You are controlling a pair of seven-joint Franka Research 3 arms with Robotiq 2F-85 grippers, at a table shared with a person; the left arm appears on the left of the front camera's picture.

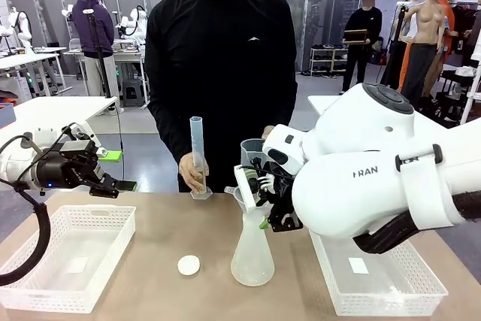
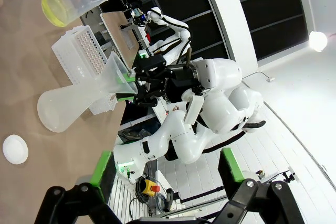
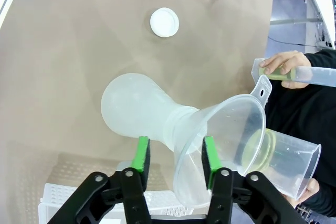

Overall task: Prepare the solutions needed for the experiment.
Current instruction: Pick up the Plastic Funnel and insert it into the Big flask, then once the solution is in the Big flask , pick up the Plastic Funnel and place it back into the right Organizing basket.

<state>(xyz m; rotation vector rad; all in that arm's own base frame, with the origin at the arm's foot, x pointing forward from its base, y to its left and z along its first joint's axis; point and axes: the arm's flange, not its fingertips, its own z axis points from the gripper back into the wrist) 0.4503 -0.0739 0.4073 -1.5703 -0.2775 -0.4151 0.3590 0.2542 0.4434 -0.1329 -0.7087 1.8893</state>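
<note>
Right gripper (image 3: pixel 175 148) sat with its jaws spread either side of the neck of the conical flask (image 3: pixel 134 106), and a gap showed between one green pad and the neck, so that read as a loose straddle, not a clamp. The flask stood upright on the table, and the funnel (image 3: pixel 226 129) was seated in its mouth, ready to take a pour. Just beyond the flask, close to the funnel's rim, the beaker (image 3: pixel 294 163) was held by the person's hand (image 3: pixel 311 191), and there was the solution (image 3: pixel 256 148): a shallow yellow-green layer low in the beaker, not in the flask. Nothing coloured showed through the flask's frosted wall. Beside the beaker, on the far side of the flask, the other hand (image 3: pixel 283 64) pinched the graduated cylinder (image 3: pixel 320 76), which carried a little pale liquid too. A white disc (image 1: pixel 189 264) lay on the table just beside the flask's base. One tray (image 1: pixel 120 219) lay on each side of the flask, and the left gripper (image 1: pixel 120 171) hung wide open above the far edge of the left one, well apart from the flask, holding nothing. My call: glassware set, liquid drawn, funnel in; the pour into the flask was not yet done.
</note>
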